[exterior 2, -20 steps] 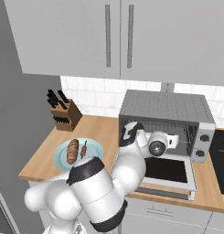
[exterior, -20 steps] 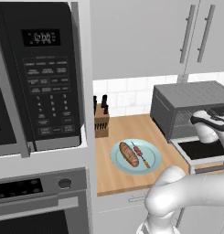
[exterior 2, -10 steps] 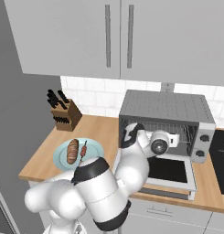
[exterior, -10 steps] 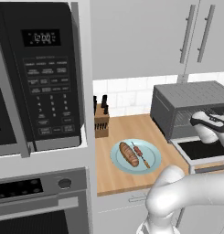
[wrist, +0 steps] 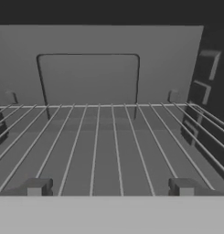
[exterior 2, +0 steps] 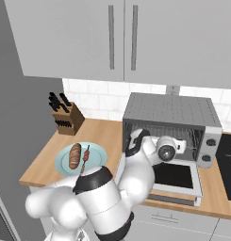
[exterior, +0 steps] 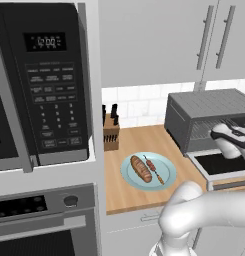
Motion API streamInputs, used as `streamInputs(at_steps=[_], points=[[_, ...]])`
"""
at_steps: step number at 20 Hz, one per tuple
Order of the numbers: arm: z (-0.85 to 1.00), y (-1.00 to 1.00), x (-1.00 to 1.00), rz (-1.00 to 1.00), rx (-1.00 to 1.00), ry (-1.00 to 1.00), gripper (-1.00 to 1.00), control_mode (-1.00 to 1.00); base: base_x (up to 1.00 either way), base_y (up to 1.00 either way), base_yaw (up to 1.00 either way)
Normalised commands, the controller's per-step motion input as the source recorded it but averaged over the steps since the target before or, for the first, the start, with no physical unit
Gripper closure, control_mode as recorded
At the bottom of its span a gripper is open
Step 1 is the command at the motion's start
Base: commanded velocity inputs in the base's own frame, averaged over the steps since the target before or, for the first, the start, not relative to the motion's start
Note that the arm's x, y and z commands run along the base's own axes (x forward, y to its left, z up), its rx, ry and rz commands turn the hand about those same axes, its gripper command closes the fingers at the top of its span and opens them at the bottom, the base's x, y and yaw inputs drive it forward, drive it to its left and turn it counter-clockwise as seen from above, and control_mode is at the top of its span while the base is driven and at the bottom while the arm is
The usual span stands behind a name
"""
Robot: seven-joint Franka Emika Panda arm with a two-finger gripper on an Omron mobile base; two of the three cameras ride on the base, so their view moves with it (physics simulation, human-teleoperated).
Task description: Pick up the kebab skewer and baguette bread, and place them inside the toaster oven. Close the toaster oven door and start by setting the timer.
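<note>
The gripper (wrist: 109, 187) was found drawn slightly back from the toaster oven (exterior 2: 171, 113) and to the right compared with earlier, its fingertips (wrist: 38, 186) spread wide with nothing between them. The door (exterior 2: 176, 178) lay folded down. The skewer (exterior: 155, 171) and baguette (exterior: 140, 168) were left unmoved on the plate (exterior: 131, 181), at nine o'clock of the oven.

On the desk (exterior: 139, 200) a plate (exterior: 166, 182) sits between the knife block (exterior: 110, 133) behind-left and the toaster oven (exterior: 204, 107) to the right. On the plate the baguette (exterior: 140, 168) lies left of the skewer (exterior: 155, 171), just beside it. The oven door (exterior 2: 176, 176) lies open, flat before the oven. The end effector (wrist: 109, 189) faces the wire rack (wrist: 109, 141) inside. The microwave (exterior: 41, 85) stands left of the desk.
</note>
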Motion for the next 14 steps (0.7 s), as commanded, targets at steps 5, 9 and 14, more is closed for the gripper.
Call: streamInputs(at_steps=[5, 9, 14], points=[[-1.0, -0.25, -0.89, 0.0, 0.0, -0.06, -1.0, -1.0, 0.0, 0.0, 0.0], [-0.91, -0.19, -0.88, 0.0, 0.0, -0.03, -1.0, -1.0, 0.0, 0.0, 0.0], [-0.75, -0.01, -0.69, 0.0, -0.06, 0.01, -1.0, -1.0, 0.0, 0.0, 0.0]])
